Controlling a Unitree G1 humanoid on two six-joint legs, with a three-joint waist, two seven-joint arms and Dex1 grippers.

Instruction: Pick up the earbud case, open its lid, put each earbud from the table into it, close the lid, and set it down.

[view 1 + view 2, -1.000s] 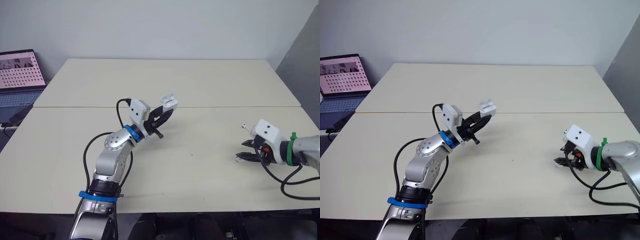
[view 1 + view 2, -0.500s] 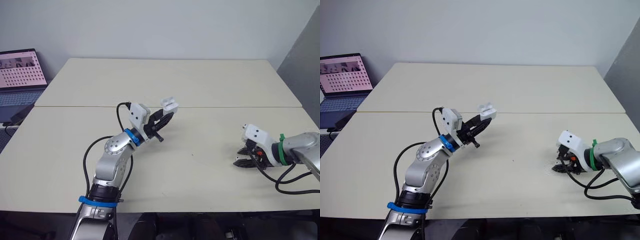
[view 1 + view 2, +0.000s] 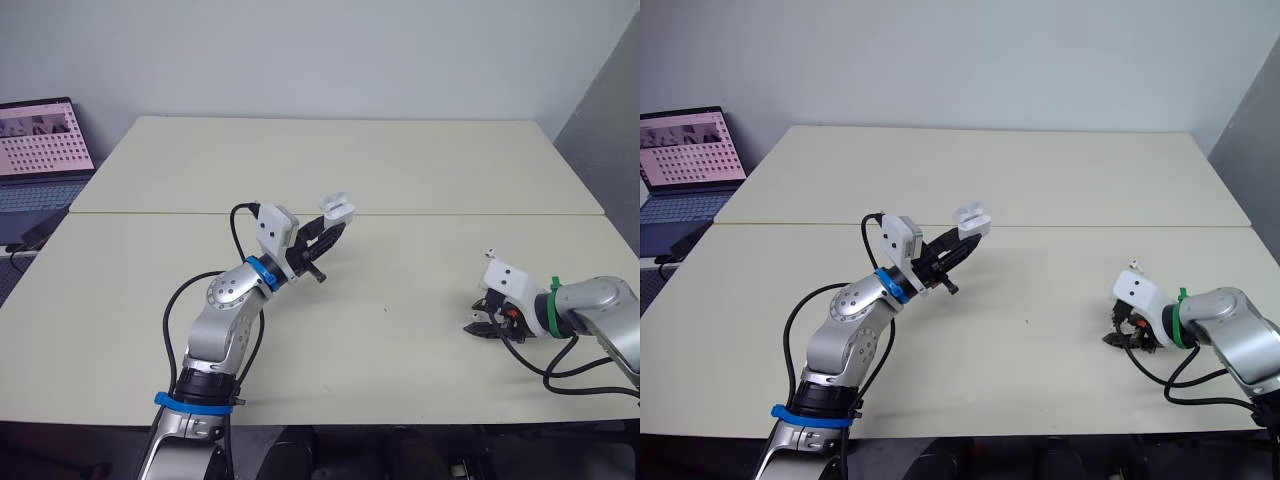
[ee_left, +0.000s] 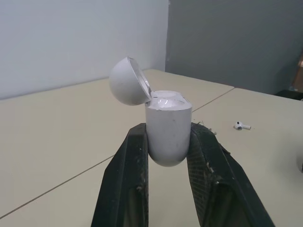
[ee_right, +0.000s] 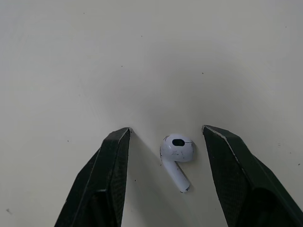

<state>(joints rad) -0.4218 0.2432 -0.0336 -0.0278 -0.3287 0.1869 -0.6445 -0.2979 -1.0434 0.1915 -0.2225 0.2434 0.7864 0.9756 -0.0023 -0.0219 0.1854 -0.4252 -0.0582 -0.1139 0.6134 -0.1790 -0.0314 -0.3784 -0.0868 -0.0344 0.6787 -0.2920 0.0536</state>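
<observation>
The left jaws pinch the earbud case [image 4: 168,127] by its lower body. The case stands upright between them, its lid [image 4: 129,81] swung open and tilted back. It is held in the air above the bench [image 3: 400,160], close to the seam [image 3: 480,214] that runs across the bench from its left edge to its right.

The right jaws are spread, low at the bench surface near the right edge. One earbud [image 5: 177,153] lies on the bench between the two black fingers [image 5: 106,182], apart from both. The second earbud [image 3: 1133,265] lies just beyond these jaws, toward the far edge. A laptop [image 3: 40,150] with its screen lit stands off the bench's far left corner.
</observation>
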